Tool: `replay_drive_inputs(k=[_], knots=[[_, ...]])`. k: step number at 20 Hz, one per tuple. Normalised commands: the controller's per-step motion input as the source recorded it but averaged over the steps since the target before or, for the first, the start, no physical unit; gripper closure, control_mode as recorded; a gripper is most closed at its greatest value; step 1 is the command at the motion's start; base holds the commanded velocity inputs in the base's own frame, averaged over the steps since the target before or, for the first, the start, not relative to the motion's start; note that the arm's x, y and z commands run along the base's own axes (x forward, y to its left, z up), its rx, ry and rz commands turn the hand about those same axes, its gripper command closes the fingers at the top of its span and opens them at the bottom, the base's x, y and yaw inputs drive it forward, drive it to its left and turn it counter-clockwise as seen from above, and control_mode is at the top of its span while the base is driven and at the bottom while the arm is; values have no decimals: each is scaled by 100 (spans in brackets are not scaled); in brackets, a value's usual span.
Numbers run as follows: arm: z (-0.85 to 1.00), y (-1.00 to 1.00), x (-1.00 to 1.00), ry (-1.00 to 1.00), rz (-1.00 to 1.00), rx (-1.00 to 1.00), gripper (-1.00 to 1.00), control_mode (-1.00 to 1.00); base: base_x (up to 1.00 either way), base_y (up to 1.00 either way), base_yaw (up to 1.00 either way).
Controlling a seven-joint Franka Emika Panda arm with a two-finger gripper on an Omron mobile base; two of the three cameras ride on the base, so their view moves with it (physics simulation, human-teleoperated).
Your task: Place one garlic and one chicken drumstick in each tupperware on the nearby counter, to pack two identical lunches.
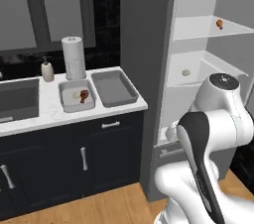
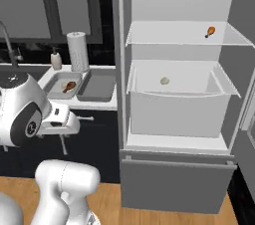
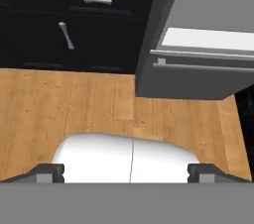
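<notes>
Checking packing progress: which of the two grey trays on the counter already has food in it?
The tray nearer the sink, holding a drumstick and a pale garlic beside it. The tray nearer the fridge holds nothing.

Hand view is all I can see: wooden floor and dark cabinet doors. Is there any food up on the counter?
Observer: Yes. On the counter, the tupperware nearer the sink holds a chicken drumstick and a pale garlic.
Operator: And the other box?
Observer: The tupperware nearer the fridge is empty.
Operator: Where's the rest of the food?
Observer: In the open fridge: a second drumstick lies on the upper shelf, and a second garlic on the level below.
</notes>
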Motion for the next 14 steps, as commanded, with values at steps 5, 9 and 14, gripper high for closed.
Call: replay_drive_inputs(k=[5, 9, 14], knots=[[0, 0, 0, 0, 0, 0, -100, 100, 41, -68, -6], [0, 0, 0, 0, 0, 0, -100, 100, 47, -54, -1], [0, 0, 0, 0, 0, 0, -100, 100, 46, -45, 0]])
